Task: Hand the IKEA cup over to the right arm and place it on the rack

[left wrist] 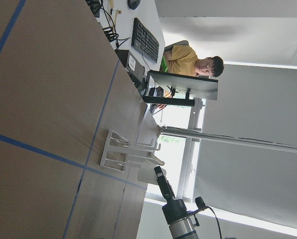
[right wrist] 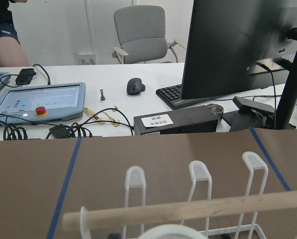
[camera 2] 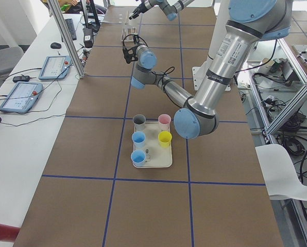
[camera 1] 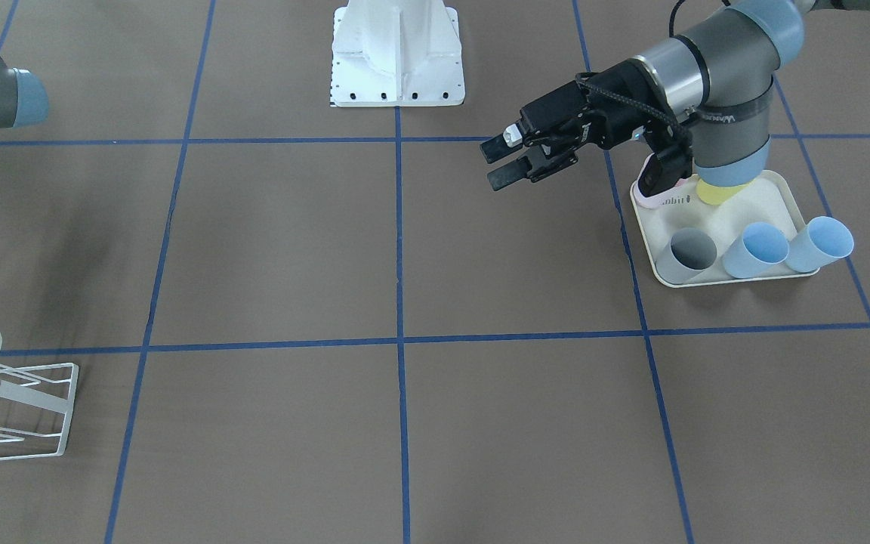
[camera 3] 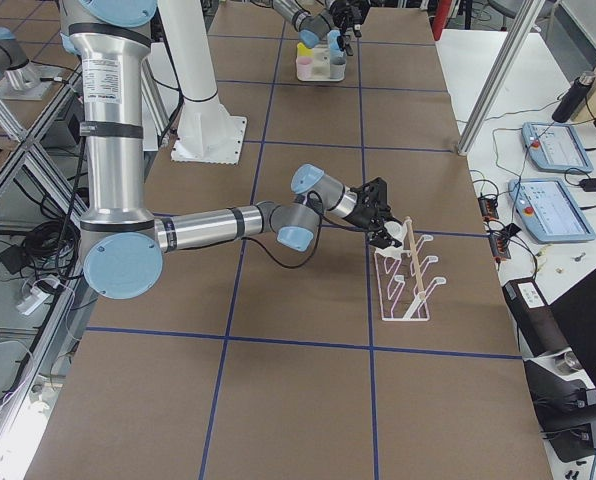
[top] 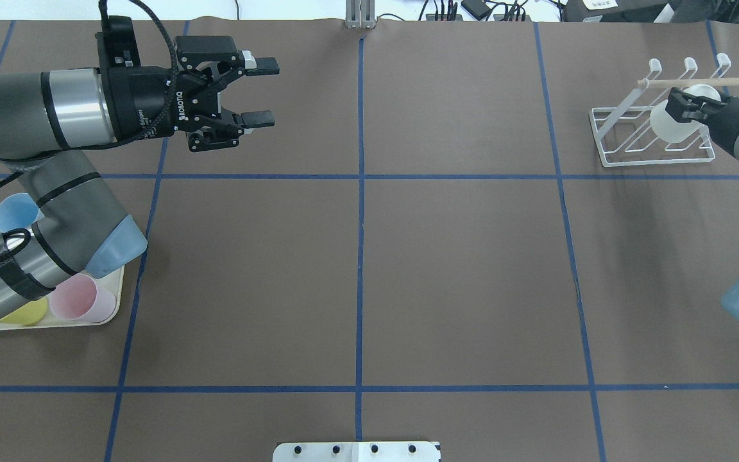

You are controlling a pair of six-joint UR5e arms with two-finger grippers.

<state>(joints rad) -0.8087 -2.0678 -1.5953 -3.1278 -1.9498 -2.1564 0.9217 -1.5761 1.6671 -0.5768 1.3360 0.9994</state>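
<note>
I make this the placing step, because the cup [top: 670,125] sits in my right tool [top: 687,106] at the rack [top: 655,151], on the far right of the bench [top: 459,269]. The right tool looks clamped on the cup near its rim. The fingers are partly hidden, so that is my reading, not a clear sight.

The move turns on how the cup lies against the wooden dowel [right wrist: 188,209]. In the right wrist camera the dowel runs crosswise just ahead of the cup's white rim, which barely peeks in at the bottom edge. The three white looped prongs [right wrist: 200,172] stand beyond the dowel. So the rack's bars lie forward of the tool, along the line it points in. From overhead the cup shows as a round pale disc over the slanted wires, below the dowel. I cannot tell from any view whether the cup is seated on a prong, touching the wires, or hanging just above them. Before I let go, I would want its long axis lined up with a prong's slant.

My left tool [top: 267,91] is wide open and holds nothing. It hangs above the bench well apart from the rack and close to the tray [camera 1: 767,204] holding the other cups. The right arm is by far the nearer, so this move is its job alone.
</note>
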